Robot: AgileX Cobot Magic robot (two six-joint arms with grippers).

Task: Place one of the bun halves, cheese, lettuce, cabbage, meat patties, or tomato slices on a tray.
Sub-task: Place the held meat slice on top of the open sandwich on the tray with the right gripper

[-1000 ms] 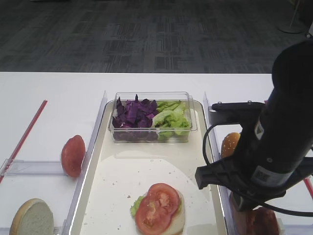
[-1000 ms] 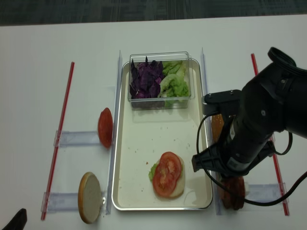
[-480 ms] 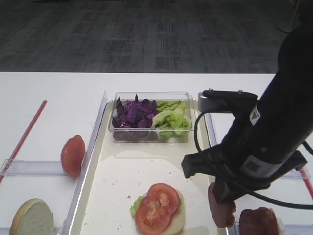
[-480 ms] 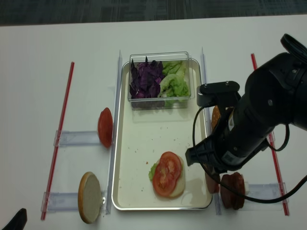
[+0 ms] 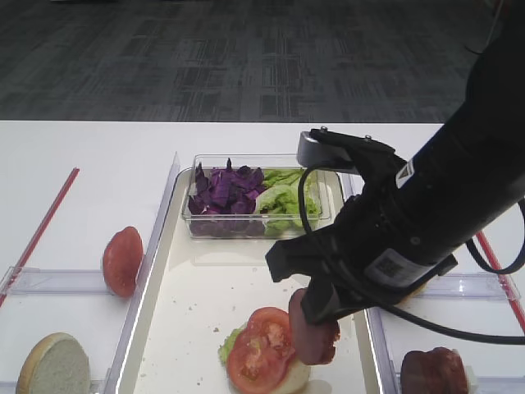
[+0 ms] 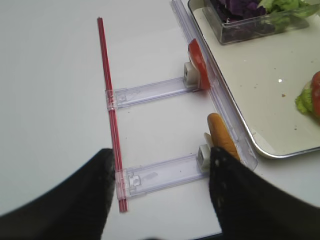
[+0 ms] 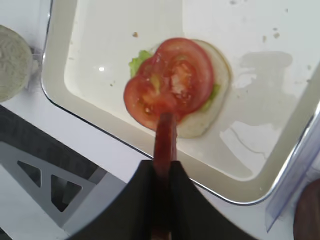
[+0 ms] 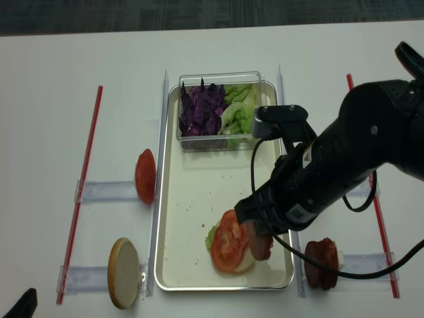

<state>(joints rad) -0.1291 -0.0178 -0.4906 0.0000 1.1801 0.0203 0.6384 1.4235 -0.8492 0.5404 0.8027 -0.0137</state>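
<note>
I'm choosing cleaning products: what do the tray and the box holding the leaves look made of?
The tray looks like cream-white enamelled or coated metal with a glossy finish: its raised rim shines and its floor mirrors the arm. Plastic cannot be ruled out. The box appears to be clear rigid plastic: cabbage and lettuce show through its walls.

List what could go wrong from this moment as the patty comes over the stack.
1. The right tool grips the meat patty by its edge, so it hangs upright; let go like this, it may land on edge and roll off the tomato slices.
2. The slices sit offset on the bun half, so a push could slide them across the tray.
3. The stack lies near the tray's front rim; a missed drop may leave it.
</note>
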